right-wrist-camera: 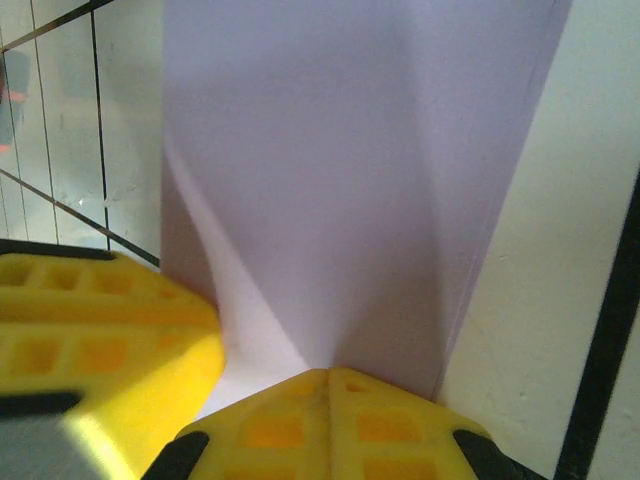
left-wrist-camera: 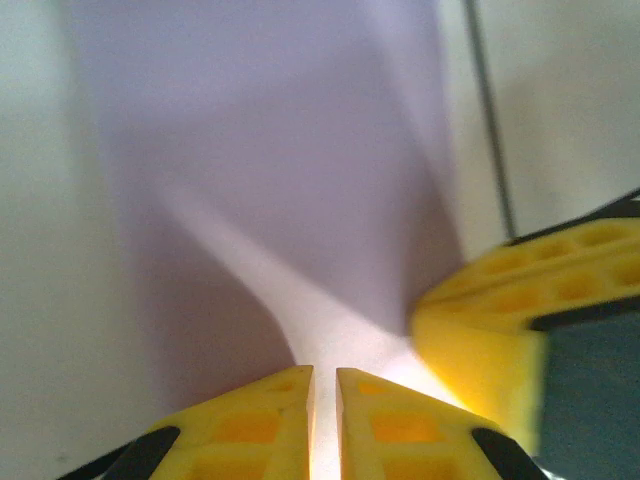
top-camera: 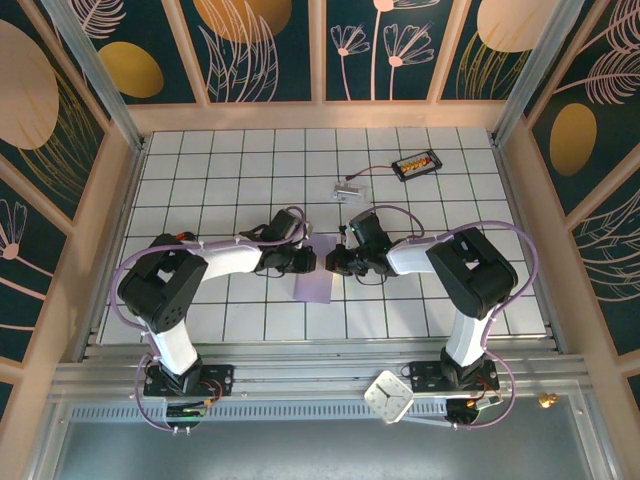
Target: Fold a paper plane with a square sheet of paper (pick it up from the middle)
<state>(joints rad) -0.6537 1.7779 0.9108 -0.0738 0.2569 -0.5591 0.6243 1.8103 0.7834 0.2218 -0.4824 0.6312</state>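
The square sheet of paper (top-camera: pixel 313 283) is lavender, folded into a narrow strip, and lies on the white tiled table (top-camera: pixel 200 200) between the two arms. Both grippers meet near its middle. My left gripper (top-camera: pixel 316 262) reaches in from the left. In the left wrist view its yellow jaws (left-wrist-camera: pixel 324 385) stand almost together, with a bright strip of light on the paper (left-wrist-camera: pixel 270 150) running into the slit. My right gripper (top-camera: pixel 336 264) comes from the right. Its jaws (right-wrist-camera: pixel 328 380) are pressed shut on the paper near its middle. Each wrist view shows the other gripper's yellow finger alongside.
A small clear plastic piece with a wire (top-camera: pixel 350 188) lies on the tiles behind the grippers. A black holder with orange parts (top-camera: pixel 415 164) sits at the back right. A white clock-like square (top-camera: pixel 388 396) rests on the front rail. Wooden frame walls surround the table.
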